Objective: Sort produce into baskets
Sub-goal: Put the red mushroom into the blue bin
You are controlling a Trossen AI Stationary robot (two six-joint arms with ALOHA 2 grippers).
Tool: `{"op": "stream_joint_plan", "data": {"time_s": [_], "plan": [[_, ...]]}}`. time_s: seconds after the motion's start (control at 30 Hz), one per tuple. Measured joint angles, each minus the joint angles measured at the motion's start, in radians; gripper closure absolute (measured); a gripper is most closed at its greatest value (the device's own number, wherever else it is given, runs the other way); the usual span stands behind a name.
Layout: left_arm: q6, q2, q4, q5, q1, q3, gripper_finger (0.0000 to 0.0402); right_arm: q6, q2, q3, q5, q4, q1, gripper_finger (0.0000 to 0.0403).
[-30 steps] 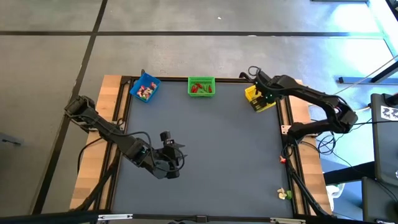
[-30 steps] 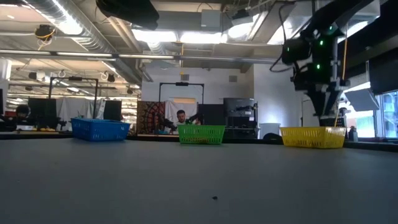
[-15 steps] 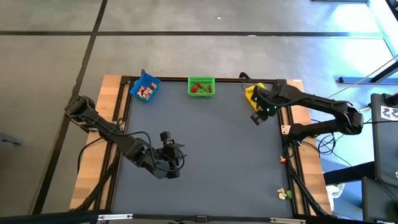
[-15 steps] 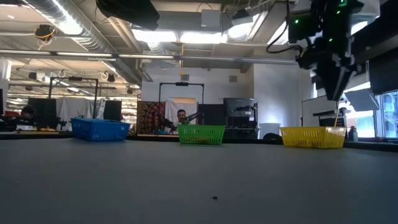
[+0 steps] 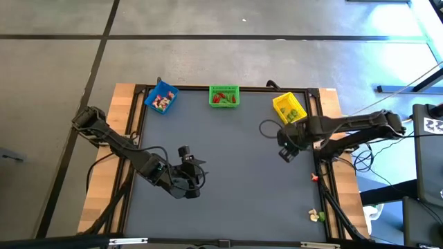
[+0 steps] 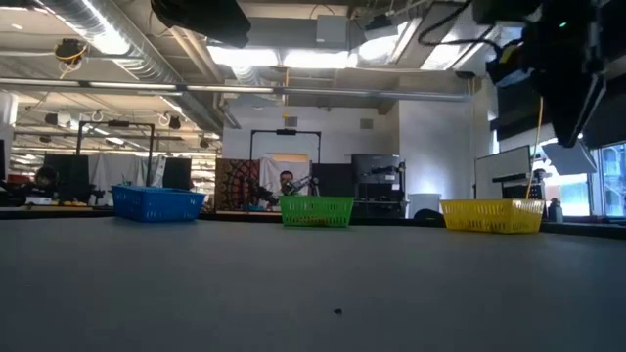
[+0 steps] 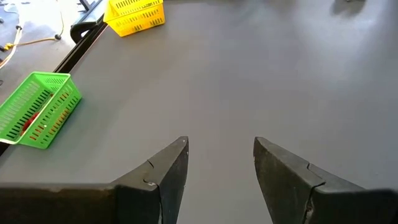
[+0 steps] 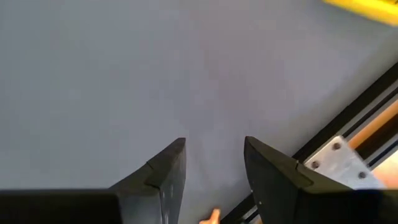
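Since the overhead shot is so far off, the produce is just specks: reddish-whitish in the blue basket [image 5: 161, 99], red in the green basket [image 5: 224, 96], green in the yellow basket [image 5: 288, 108]. Three baskets along the bench's [image 5: 228, 173] far edge. Left tool [image 7: 217, 171] and right tool [image 8: 211, 171] both spread, empty.

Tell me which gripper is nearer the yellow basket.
The right gripper: it hangs over the mat just in front of the yellow basket. The left gripper waits far across the mat, near the front left.
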State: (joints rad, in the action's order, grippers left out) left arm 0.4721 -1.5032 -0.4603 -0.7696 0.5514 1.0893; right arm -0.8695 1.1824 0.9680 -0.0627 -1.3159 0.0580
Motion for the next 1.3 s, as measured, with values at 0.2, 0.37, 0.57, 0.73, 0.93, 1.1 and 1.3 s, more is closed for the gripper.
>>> {"op": "stream_joint_plan", "data": {"time_s": [0.2, 0.37, 0.57, 0.73, 0.93, 1.1, 1.3], "plan": [[0.004, 0.0, 0.0, 0.0, 0.0, 0.0, 0.0224, -0.154, 0.0, 0.0, 0.004, 0.0, 0.163, 0.0242], [0.004, 0.0, 0.0, 0.0, 0.0, 0.0, 0.0224, -0.266, 0.0, 0.0, 0.01, -0.003, 0.282, 0.0242], [0.004, 0.0, 0.0, 0.0, 0.0, 0.0, 0.0224, -0.38, 0.031, -0.001, 0.051, -0.005, 0.408, 0.0242], [0.004, 0.0, 0.0, 0.0, 0.0, 0.0, 0.0224, -0.415, 0.108, -0.001, 0.131, -0.024, 0.479, 0.0242], [0.004, 0.0, 0.0, 0.0, 0.0, 0.0, 0.0224, -0.433, 0.219, -0.001, 0.19, -0.025, 0.537, 0.0242], [0.004, 0.0, 0.0, 0.0, 0.0, 0.0, 0.0224, -0.432, 0.315, -0.001, 0.21, -0.032, 0.553, 0.0242], [0.004, 0.0, 0.0, 0.0, 0.0, 0.0, 0.0224, -0.429, 0.403, -0.001, 0.205, -0.012, 0.551, 0.0242]]}}
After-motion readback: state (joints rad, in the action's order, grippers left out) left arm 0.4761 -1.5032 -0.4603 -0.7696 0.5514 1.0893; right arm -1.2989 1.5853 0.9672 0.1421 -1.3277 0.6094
